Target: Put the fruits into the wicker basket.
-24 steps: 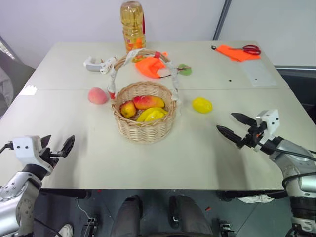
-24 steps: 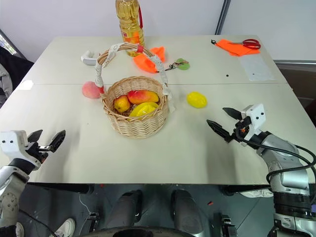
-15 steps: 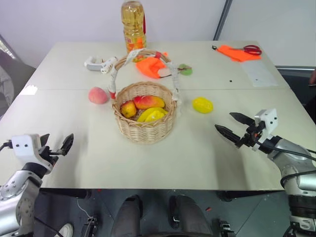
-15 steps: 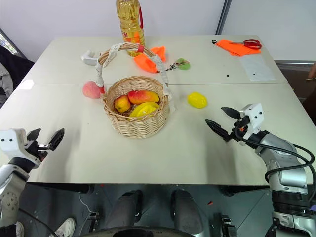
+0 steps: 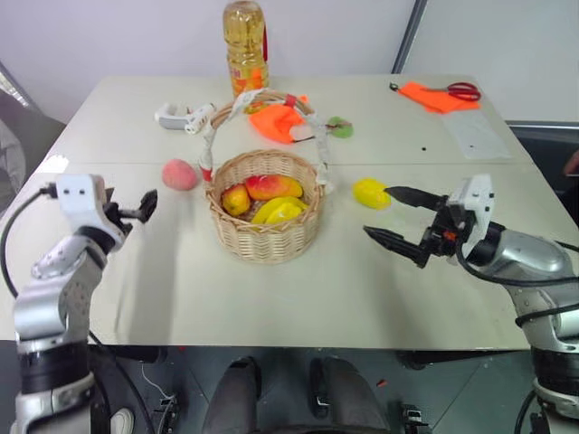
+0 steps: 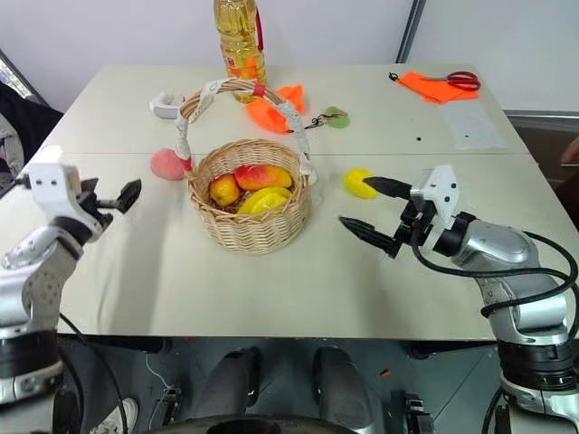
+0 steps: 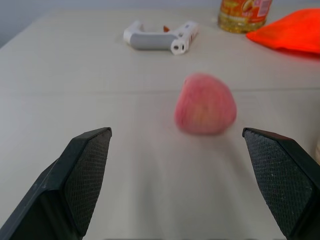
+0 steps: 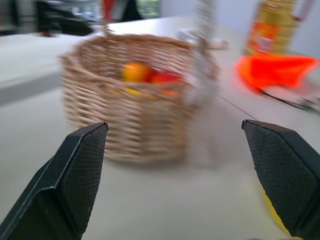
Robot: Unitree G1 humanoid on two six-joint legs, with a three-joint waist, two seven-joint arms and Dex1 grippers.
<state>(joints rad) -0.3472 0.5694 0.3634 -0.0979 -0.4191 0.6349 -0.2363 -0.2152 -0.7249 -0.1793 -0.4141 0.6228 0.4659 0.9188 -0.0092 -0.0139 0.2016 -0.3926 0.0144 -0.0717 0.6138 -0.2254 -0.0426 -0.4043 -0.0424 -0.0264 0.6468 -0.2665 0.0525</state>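
The wicker basket [image 5: 267,240] stands mid-table with two red-and-yellow fruits [image 5: 271,186] and a yellow one [image 5: 279,211] inside. A pink peach [image 5: 179,174] lies on the table to its left. My left gripper [image 5: 136,210] is open and level, a short way in front of the peach [image 7: 205,104], not touching it. A yellow lemon-like fruit [image 5: 371,193] lies to the right of the basket. My right gripper [image 5: 380,212] is open just beside that fruit, pointing left at the basket [image 8: 125,100], with nothing between its fingers.
Behind the basket stand an amber oil bottle [image 5: 244,45], an orange cloth [image 5: 280,120], a white handled tool [image 5: 176,116] and a small green item [image 5: 339,127]. Red scissors on another orange cloth [image 5: 443,93] and a paper sheet [image 5: 475,136] lie at the back right.
Both arms have lifted and come in over the table. The left gripper moved toward the peach, the right one leftward to the yellow fruit. Both stayed open.
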